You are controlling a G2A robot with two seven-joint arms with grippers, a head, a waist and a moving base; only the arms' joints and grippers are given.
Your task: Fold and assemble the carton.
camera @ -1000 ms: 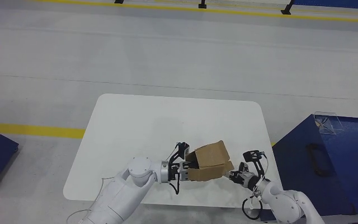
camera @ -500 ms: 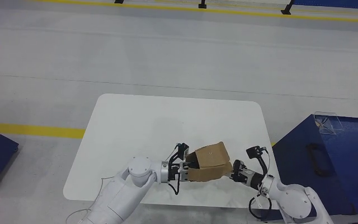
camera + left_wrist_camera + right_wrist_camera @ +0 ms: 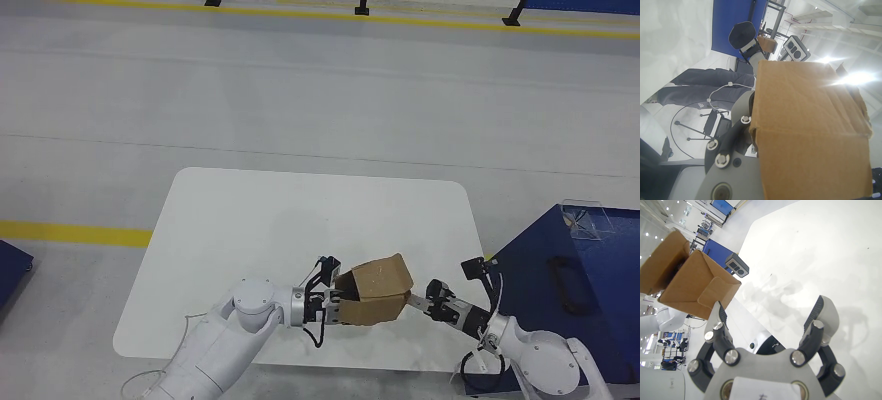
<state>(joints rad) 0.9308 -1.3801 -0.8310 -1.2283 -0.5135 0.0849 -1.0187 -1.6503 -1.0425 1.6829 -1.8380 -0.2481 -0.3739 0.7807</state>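
A brown cardboard carton (image 3: 372, 290) hangs near the front edge of the white table (image 3: 250, 220). My left gripper (image 3: 328, 293) is shut on its left end. In the left wrist view the carton (image 3: 810, 123) hides one finger, and the other finger (image 3: 735, 130) lies along its edge. My right gripper (image 3: 424, 300) stands open at the carton's right end. In the right wrist view one of its fingertips (image 3: 720, 309) sits right at the rounded tuck flap of the carton (image 3: 696, 287), and nothing lies between the fingers of the right gripper (image 3: 770, 303).
A blue cabinet (image 3: 580, 285) stands just right of the table, close to the right arm. The table (image 3: 800, 247) stretches bare behind and to the left of the carton. Its front edge runs just below both grippers.
The right arm has risen and turned a little, its fingers still at the carton's right end. The carton has tilted slightly in the left gripper, which stays in place.
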